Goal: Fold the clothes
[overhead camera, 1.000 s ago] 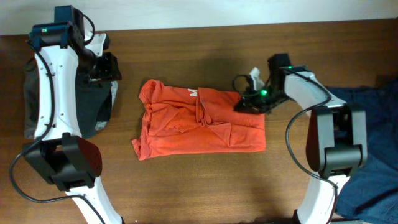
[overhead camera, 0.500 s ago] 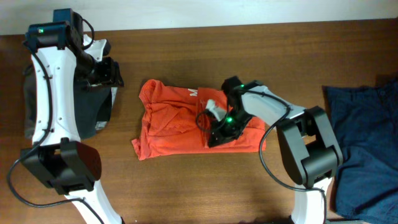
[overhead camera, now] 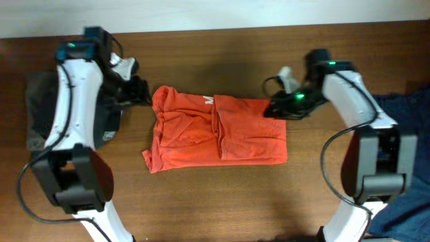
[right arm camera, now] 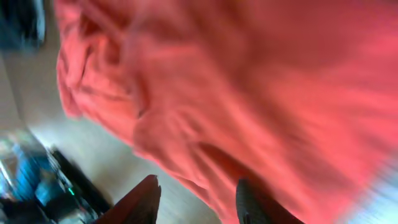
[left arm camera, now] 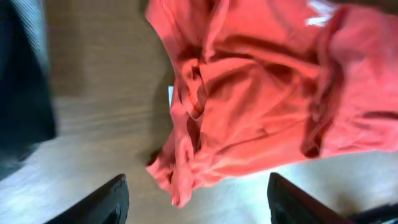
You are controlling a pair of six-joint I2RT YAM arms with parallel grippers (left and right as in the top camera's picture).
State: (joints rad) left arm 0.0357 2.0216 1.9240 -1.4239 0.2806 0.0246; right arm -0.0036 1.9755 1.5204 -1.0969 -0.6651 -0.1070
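- The worktop was seen to be brown wood grain, and a strip of pale wall was seen beyond its far edge.
- Two arms were counted, each carrying one end effector.
- One orange-red T-shirt was counted. It lay creased and partly folded on the worktop, between the two end effectors, and white lettering was shown near its far edge.
- The left end effector was found released, its fingers spread wide with nothing clamped. The T-shirt's far left corner lay just beside it, on its inner side.
- The right end effector was also found released, its fingers apart over blurred orange cloth. The T-shirt's far right corner lay at it, and contact could not be told.
- One navy garment was counted, well apart from the right end effector on its outer side.
- A black and grey pile lay to the outer side of the left end effector, partly under that arm. The number of garments in it could not be told.
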